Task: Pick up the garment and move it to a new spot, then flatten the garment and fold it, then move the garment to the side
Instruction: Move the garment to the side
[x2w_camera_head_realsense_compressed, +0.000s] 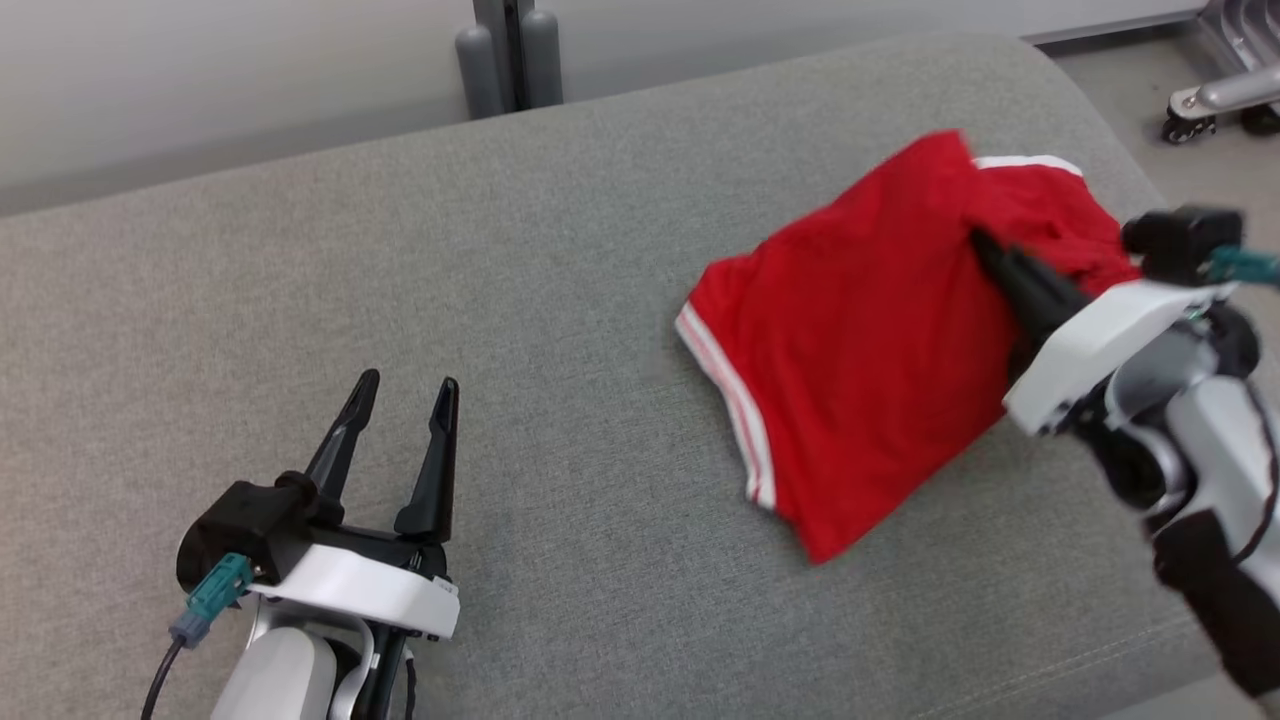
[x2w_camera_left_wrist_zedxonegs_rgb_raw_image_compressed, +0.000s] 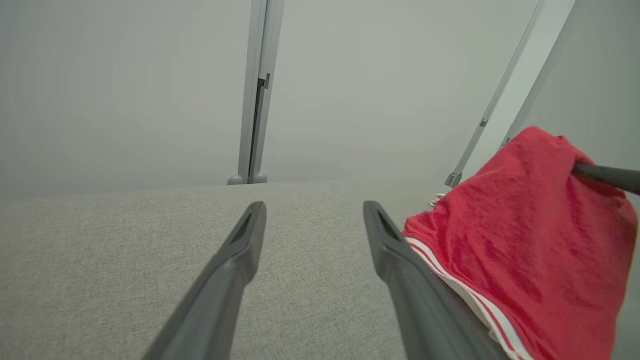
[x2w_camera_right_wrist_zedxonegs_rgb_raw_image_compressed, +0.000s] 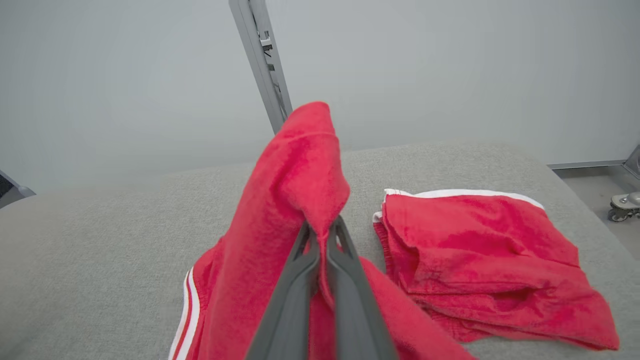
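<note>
On the couch (x2w_camera_head_realsense_compressed: 400, 250), the right claw's (x2w_camera_right_wrist_zedxonegs_rgb_raw_image_compressed: 322, 230) thin pinch on the shorts (x2w_camera_head_realsense_compressed: 860, 350) may slip; the left claw (x2w_camera_head_realsense_compressed: 405, 392) gapes empty.

A grey fabric cushion (x2w_camera_head_realsense_compressed: 400, 300) spans the near ground (a seam crosses its near right corner). Beyond its far edge a grey post (x2w_camera_head_realsense_compressed: 515, 50) stands against the pale wall (x2w_camera_head_realsense_compressed: 200, 90). Far right, a wheeled metal frame (x2w_camera_head_realsense_compressed: 1215, 100) sits on the floor (x2w_camera_head_realsense_compressed: 1140, 80).

2 red garments (x2w_camera_head_realsense_compressed: 860, 340); left claw (x2w_camera_head_realsense_compressed: 410, 380), right claw (x2w_camera_head_realsense_compressed: 985, 245): 2; 1 grey cushion (x2w_camera_head_realsense_compressed: 400, 250); 1 post (x2w_camera_head_realsense_compressed: 510, 55).
</note>
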